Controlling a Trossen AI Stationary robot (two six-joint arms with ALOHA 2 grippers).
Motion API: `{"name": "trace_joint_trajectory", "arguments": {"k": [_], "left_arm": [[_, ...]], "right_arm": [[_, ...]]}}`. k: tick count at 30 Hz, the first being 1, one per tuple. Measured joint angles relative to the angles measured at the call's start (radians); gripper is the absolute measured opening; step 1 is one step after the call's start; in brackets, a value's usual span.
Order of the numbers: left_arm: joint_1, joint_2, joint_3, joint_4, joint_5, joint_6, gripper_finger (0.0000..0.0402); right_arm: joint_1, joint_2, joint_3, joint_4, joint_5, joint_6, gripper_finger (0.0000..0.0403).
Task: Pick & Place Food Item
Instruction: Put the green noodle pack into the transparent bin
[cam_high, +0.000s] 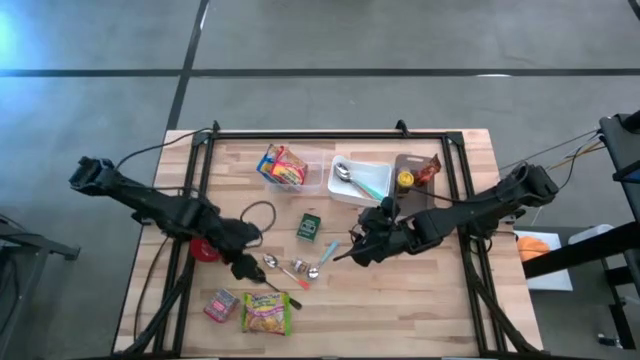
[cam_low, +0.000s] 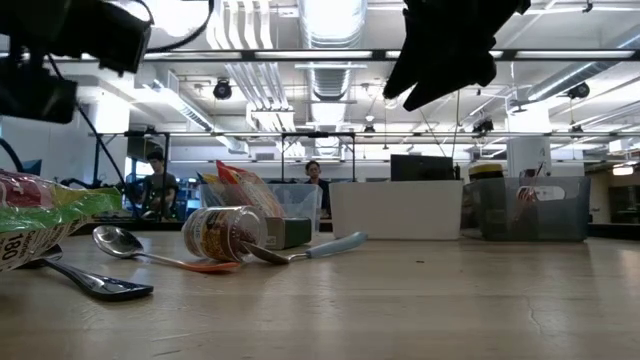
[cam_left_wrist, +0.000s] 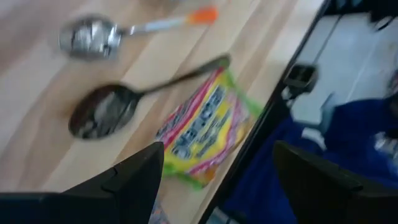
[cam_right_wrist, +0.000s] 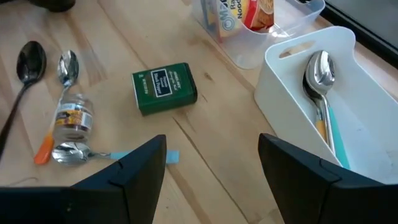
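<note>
Two open claws, lots of loose clutter: where this could go sideways

Both grippers are empty, fingers spread apart, hovering above the table (cam_high: 440, 300).

Starting on the left: the left gripper (cam_high: 243, 268) hangs low with a dark spoon (cam_left_wrist: 106, 112) right under its fingertips and an orange-handled spoon (cam_left_wrist: 93, 38) just past that. The food item it looks most likely to go for, a yellow-green noodle packet (cam_high: 265, 312), lies just beyond the fingers, close to the table's near edge. My guess at the risk: if the claw drops where it is now, it lands on the dark spoon's handle, which touches the packet, and drags both. A flat, floppy packet that close to the edge could also get shoved off instead of pinched.

A small jar (cam_right_wrist: 73, 117) lies on its side between the two claws, with spoons touching it. It will probably roll if bumped.

Over on the right, the right gripper (cam_high: 358, 250) has a green box (cam_right_wrist: 164, 88) just ahead of its fingers and a blue-handled spoon (cam_right_wrist: 81, 153) nearly under one fingertip. Beyond that sit a white bin (cam_right_wrist: 348, 143) with a spoon in it and a clear tub (cam_right_wrist: 249, 53) holding another noodle pack. A sloppy approach could clip the bin wall.
</note>
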Motion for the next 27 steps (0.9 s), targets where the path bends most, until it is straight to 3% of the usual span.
{"name": "trace_joint_trajectory", "arguments": {"k": [5,14,27], "left_arm": [[-0.055,0.084,-0.001,-0.020,0.086,-0.011,0.0306],[-0.142,0.209,-0.001,-0.020,0.090,-0.041,0.0306],[-0.147,0.317,-0.001,0.037,0.092,-0.006,0.0306]], "right_arm": [[0.010,0.000,0.000,0.001,-0.018,0.039,0.0253],[0.034,0.003,-0.001,0.004,-0.018,0.068,0.0253],[0.055,0.003,-0.007,0.003,-0.018,0.084,0.0253]]}}
